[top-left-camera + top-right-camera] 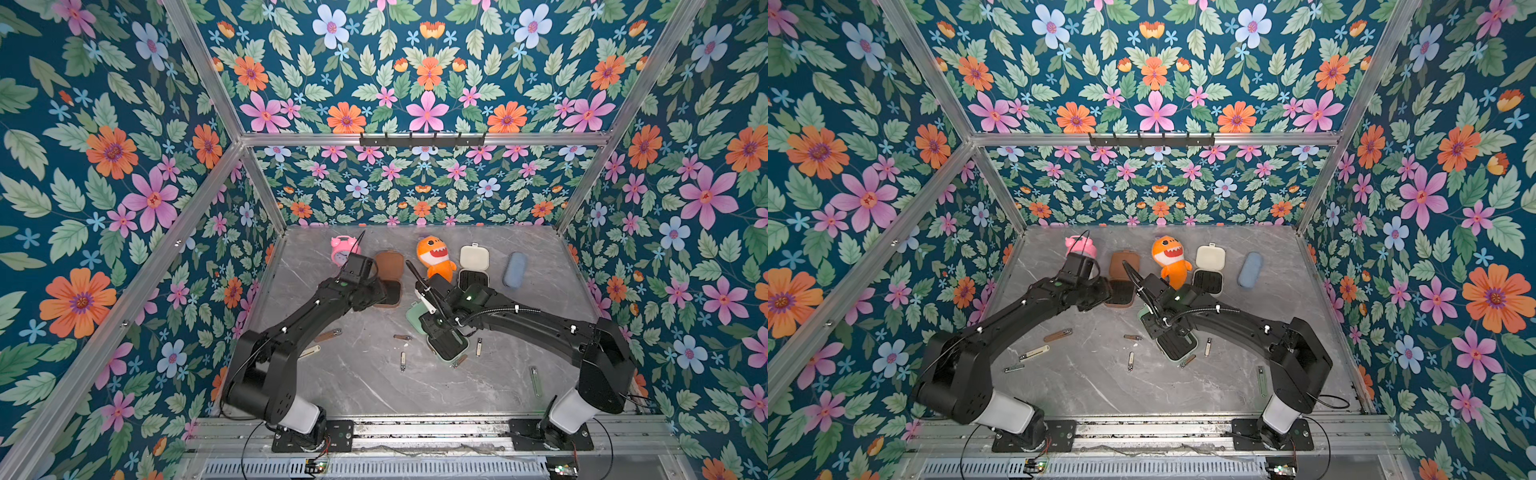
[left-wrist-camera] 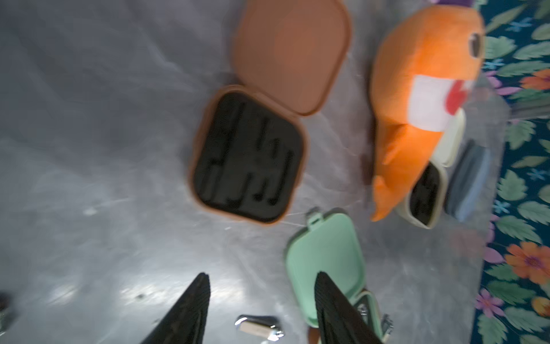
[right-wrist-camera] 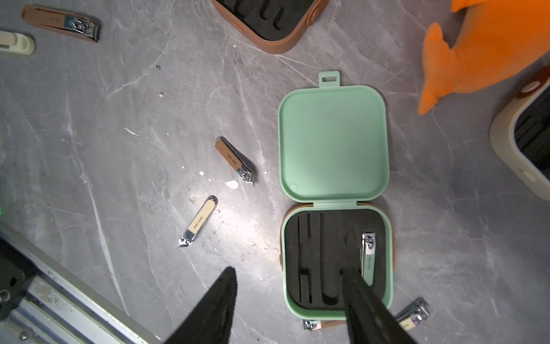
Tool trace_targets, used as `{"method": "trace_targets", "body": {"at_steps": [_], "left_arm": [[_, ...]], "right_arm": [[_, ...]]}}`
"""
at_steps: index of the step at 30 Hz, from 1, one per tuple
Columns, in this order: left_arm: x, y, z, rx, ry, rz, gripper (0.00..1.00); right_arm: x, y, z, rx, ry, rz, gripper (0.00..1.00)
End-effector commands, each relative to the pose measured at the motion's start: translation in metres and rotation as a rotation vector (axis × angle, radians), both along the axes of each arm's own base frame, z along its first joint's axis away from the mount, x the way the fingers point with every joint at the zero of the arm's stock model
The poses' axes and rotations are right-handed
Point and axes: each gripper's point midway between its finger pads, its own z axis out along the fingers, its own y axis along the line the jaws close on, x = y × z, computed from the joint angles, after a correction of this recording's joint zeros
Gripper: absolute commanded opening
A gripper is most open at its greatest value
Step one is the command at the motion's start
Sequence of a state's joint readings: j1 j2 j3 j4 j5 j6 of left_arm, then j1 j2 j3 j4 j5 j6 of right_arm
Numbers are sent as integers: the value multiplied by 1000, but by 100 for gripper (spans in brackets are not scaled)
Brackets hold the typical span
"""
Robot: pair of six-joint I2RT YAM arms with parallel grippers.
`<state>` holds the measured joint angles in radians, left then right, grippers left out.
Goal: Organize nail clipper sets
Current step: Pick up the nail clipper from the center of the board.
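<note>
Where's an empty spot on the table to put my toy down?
The bare marble between the front rail and the mint green case is free. Also right of the blue-grey pouch. Crowded around that case, where loose nail clippers lie.

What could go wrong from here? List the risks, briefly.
1. The right gripper is open with one finger over the mint case, well above the mint clipper in its insert; lowering there could knock it out.
2. A loose clipper lies tight against the case's edge, likely awkward to pinch.
</note>
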<state>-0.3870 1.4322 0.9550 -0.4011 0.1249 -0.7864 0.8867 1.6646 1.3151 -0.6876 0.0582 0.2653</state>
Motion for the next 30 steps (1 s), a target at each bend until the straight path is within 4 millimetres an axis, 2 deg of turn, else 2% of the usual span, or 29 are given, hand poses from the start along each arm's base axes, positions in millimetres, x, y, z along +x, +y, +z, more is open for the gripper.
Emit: {"method": "trace_targets", "body": {"at_steps": [1,4,6,7,10,12,15,20,30], "left_arm": [[-26,55,-11,89,34,197,57],[-49,106,-11,168,59,443,53],[-67,135,-15,205,127,585,65],[-79,152,-19,231,181,663,67],[-111,192,-22,310,314,860,64],[-128,210,-19,354,363,989,62],[-149,227,-17,360,400,1164,62],[-163,247,-23,276,376,1348,58],[-185,265,-57,218,465,1467,53]], "right_arm": [[1,7,-7,17,12,0,59],[2,12,-9,34,6,19,60],[2,17,-9,52,9,36,61],[1,20,-8,63,13,49,61],[-2,27,-8,91,26,78,61],[-4,31,-7,106,42,99,62],[-9,39,-7,131,71,129,63],[-16,45,-7,144,105,165,63],[-26,54,-10,119,149,210,63]]}}
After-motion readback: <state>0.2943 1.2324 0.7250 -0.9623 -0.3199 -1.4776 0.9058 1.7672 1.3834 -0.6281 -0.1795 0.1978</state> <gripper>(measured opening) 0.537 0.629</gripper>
